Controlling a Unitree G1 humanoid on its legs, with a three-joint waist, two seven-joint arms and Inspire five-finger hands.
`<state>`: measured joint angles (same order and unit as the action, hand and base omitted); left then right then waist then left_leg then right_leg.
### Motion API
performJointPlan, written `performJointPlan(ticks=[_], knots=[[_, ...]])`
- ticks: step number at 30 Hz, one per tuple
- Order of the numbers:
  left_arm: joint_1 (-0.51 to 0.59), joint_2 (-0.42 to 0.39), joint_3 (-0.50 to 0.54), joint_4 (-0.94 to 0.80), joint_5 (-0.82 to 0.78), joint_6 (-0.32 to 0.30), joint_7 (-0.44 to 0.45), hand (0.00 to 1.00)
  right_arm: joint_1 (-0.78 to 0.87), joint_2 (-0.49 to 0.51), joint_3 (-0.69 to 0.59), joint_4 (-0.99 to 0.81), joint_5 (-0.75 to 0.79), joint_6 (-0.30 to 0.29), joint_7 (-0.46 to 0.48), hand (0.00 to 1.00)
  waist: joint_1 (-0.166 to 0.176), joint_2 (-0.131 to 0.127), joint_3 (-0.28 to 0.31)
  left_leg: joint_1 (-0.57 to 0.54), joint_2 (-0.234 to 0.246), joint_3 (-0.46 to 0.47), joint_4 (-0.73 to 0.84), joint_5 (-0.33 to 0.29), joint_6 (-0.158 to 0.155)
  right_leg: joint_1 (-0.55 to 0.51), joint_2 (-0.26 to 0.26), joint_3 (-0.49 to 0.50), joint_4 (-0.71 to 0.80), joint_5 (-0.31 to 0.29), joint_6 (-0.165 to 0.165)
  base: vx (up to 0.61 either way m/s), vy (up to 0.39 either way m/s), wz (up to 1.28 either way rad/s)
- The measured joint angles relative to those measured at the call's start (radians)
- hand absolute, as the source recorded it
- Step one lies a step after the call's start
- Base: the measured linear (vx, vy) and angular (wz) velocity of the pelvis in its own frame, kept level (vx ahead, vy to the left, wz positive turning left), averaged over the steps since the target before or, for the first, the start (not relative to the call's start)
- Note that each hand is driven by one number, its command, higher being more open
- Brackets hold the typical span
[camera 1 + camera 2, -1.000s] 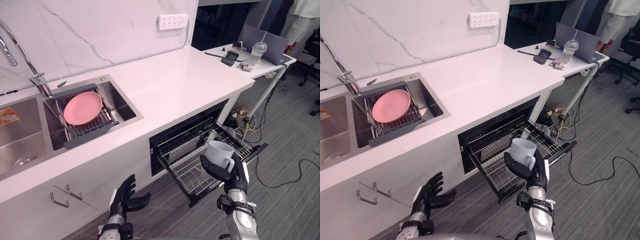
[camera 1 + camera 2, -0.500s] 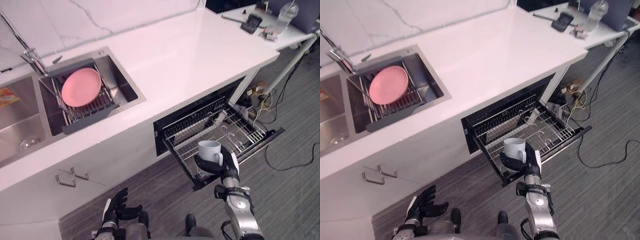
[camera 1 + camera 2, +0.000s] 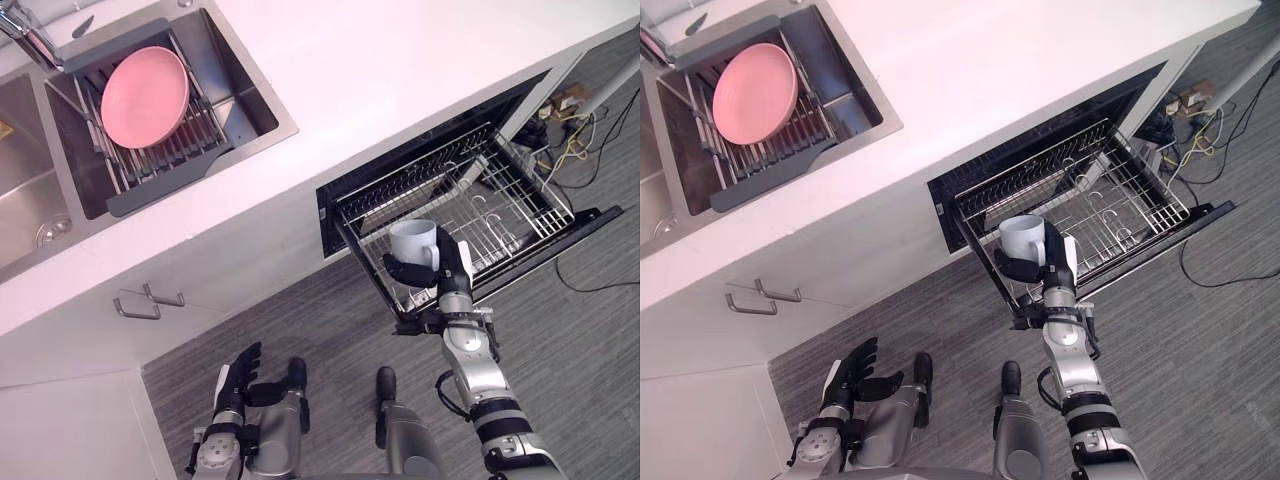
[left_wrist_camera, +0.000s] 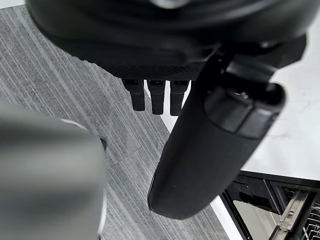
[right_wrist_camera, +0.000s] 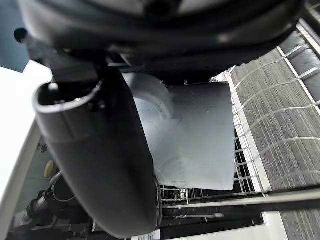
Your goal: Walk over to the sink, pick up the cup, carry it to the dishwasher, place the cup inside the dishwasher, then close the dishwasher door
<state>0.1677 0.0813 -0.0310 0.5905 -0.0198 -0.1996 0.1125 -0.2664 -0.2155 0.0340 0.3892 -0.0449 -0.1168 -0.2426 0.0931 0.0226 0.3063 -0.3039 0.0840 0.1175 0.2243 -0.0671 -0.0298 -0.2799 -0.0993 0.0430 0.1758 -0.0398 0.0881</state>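
Note:
A pale grey-white cup [image 3: 413, 243] with a handle is held upright in my right hand [image 3: 448, 276], whose fingers and thumb are curled round it. It hangs over the front left corner of the pulled-out wire rack [image 3: 500, 205] of the dishwasher. In the right wrist view the cup [image 5: 197, 135] shows past the thumb, with rack wires beyond it. The dishwasher door [image 3: 560, 245] is at the outer end of the rack. My left hand [image 3: 240, 378] hangs low near the floor with fingers relaxed and nothing in it.
A pink plate [image 3: 145, 95] rests on a drying rack in the sink [image 3: 245, 100]. The white countertop [image 3: 400, 60] runs above the dishwasher. A cabinet drawer with metal handles [image 3: 150, 300] stands on the left. Cables [image 3: 570, 150] lie on the grey floor at right.
The camera has tilted further down, so the whole scene has shifted up. My right hand with the cup stands closer to the rack's front corner than before.

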Motion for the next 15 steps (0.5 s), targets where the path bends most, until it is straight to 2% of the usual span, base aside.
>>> performJointPlan(ticks=[5, 14, 15], knots=[[-0.030, -0.002, -0.017, -0.029, -0.001, -0.023, 0.018, 0.90, -0.096, -0.020, -0.006, 0.056, -0.038, 0.011, -0.025, 0.30, 0.002, 0.001, 0.045, 0.000, 0.000, 0.000, -0.005, 0.004, -0.003, -0.003, -0.002, 0.001, -0.001, 0.002, -0.002, 0.01, -0.002, -0.01], [-0.047, -0.008, -0.018, -0.027, -0.001, -0.024, 0.045, 0.90, -0.135, -0.019, -0.009, 0.152, -0.114, 0.052, -0.048, 0.30, 0.008, 0.002, 0.060, -0.018, -0.002, -0.002, -0.013, 0.009, -0.005, -0.020, -0.001, 0.000, -0.002, 0.005, -0.006, 0.00, 0.000, 0.00], [-0.051, -0.008, -0.018, -0.026, -0.001, -0.024, 0.045, 0.90, -0.140, -0.019, -0.009, 0.158, -0.119, 0.057, -0.049, 0.90, 0.008, 0.002, 0.063, -0.018, -0.002, -0.002, -0.013, 0.010, -0.005, -0.021, -0.001, 0.000, -0.002, 0.006, -0.006, 0.00, 0.000, 0.00]])
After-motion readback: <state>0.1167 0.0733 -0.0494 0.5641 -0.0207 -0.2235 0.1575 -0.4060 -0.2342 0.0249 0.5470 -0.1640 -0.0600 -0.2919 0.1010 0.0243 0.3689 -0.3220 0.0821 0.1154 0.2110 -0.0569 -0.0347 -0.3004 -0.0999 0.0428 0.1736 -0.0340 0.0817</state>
